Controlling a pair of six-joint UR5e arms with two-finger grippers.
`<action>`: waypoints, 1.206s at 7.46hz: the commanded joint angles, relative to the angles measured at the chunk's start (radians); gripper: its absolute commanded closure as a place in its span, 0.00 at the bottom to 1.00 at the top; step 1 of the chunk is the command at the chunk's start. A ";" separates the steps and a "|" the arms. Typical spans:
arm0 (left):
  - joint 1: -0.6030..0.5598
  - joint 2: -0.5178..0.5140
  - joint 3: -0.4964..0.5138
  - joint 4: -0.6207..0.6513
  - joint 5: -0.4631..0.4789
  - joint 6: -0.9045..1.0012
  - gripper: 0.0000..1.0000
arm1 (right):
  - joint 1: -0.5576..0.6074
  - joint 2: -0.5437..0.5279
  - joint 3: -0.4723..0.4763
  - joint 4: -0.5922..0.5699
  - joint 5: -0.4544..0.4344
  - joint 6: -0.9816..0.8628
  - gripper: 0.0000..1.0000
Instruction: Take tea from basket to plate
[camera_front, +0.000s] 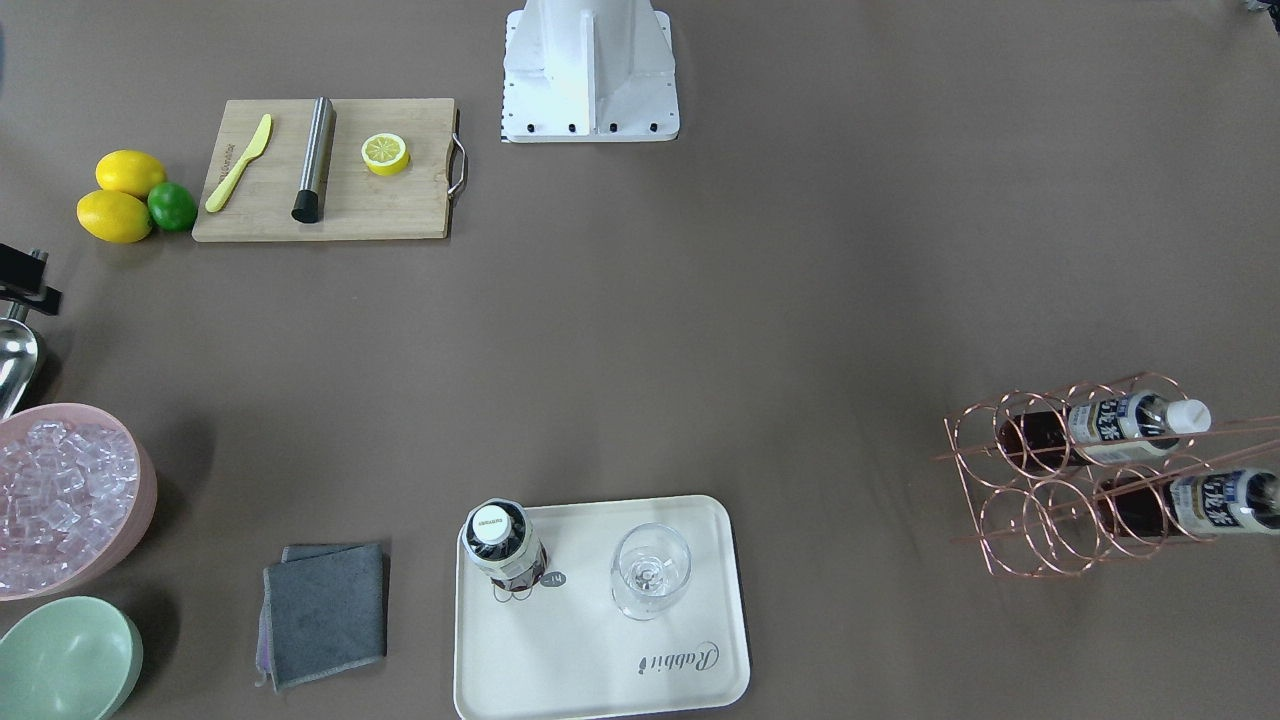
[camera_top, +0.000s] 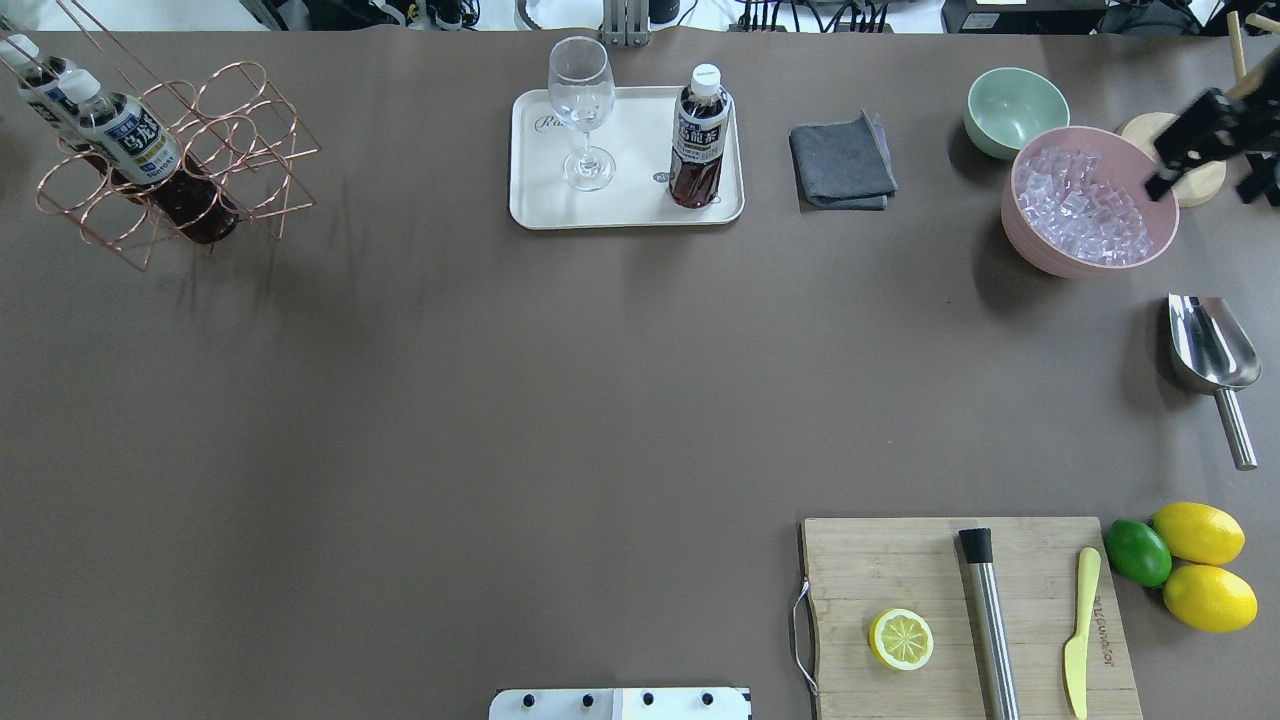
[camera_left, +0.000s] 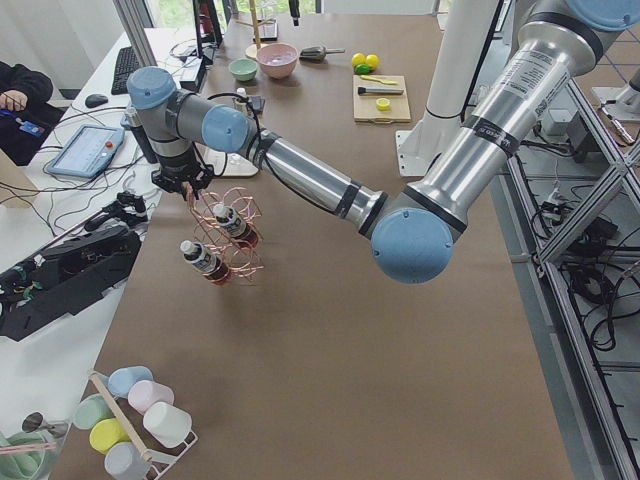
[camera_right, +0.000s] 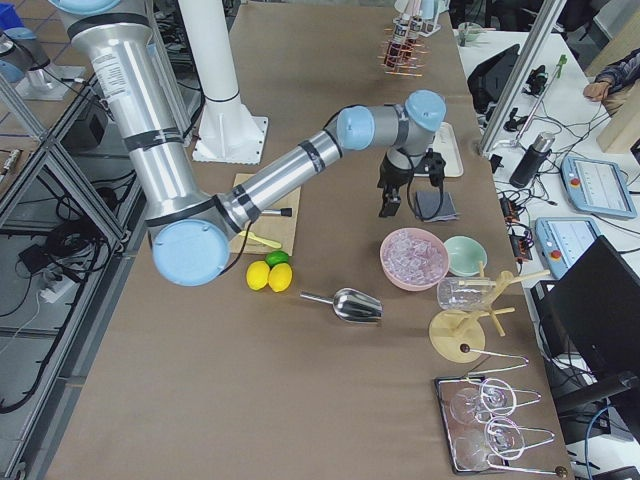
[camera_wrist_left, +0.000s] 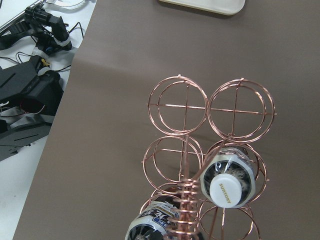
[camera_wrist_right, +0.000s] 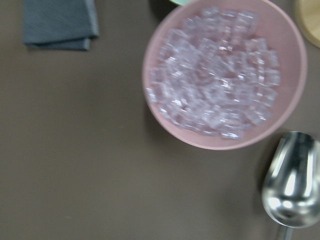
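While two more bottles (camera_top: 135, 140) lie tilted in the basket (camera_top: 250, 120) at the tabletop's (camera_top: 500, 380) far left corner, one tea (camera_top: 699, 140) stands upright on the plate (camera_top: 630, 210), cap up, w/ a stemmed glass (camera_top: 582, 110) beside it, not touching. The left gripper (camera_left: 188, 188) hangs just over the basket; spread or clenched, can't tell. The right gripper (camera_top: 1205, 188) hovers by the ice bowl (camera_top: 1040, 250), fingers spread, holding nothing.

Grey script "Rabbit" stands on the plate (camera_front: 580, 650) — "SUNTORY" on the white cap of one tea (camera_wrist_left: 225, 189) in the left wrist view.
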 joint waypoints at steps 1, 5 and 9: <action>0.008 -0.037 0.098 -0.130 0.086 0.015 1.00 | 0.220 -0.273 0.035 -0.074 -0.116 -0.444 0.00; 0.034 -0.043 0.198 -0.287 0.140 0.012 1.00 | 0.294 -0.375 -0.014 -0.082 -0.200 -0.567 0.00; 0.033 -0.043 0.189 -0.285 0.148 -0.028 0.01 | 0.286 -0.372 -0.092 0.096 -0.186 -0.562 0.00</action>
